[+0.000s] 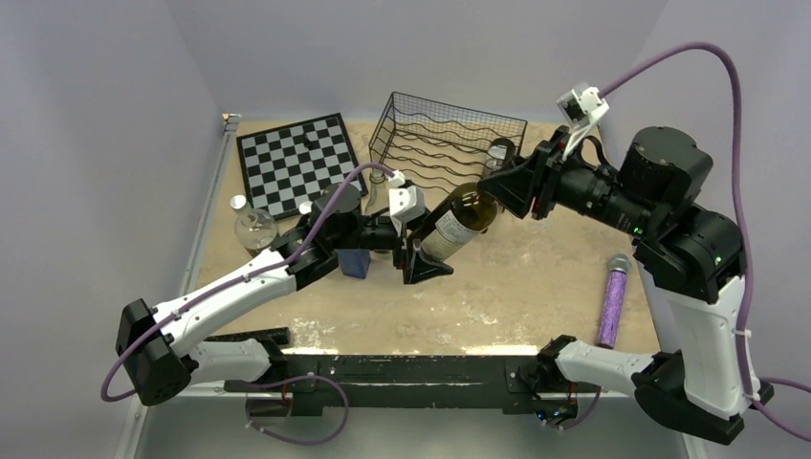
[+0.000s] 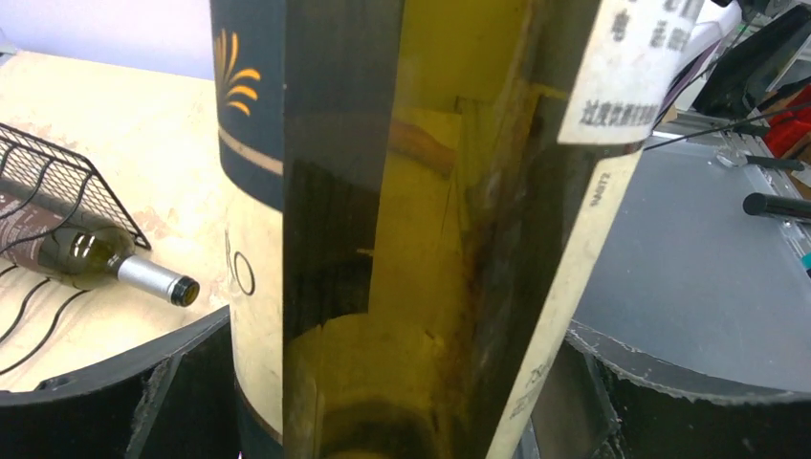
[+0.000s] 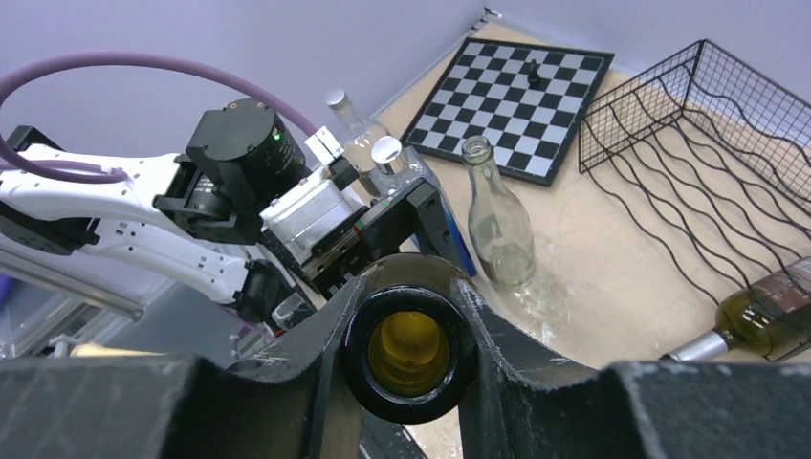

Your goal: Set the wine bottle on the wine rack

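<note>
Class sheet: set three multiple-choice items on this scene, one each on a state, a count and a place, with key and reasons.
1. The right gripper is: A open, empty; B shut on the neck of the wine bottle; C shut on its base.
2. Bottles lying in the wine rack: A one; B none; C three.
3. The purple tube lies: A in the rack; B against the wine bottle; C on the table, away from the rack.
Key: 1 B, fingers clamp its mouth end; 2 A, only one other bottle lies there; 3 C, it rests on bare tabletop.
</note>
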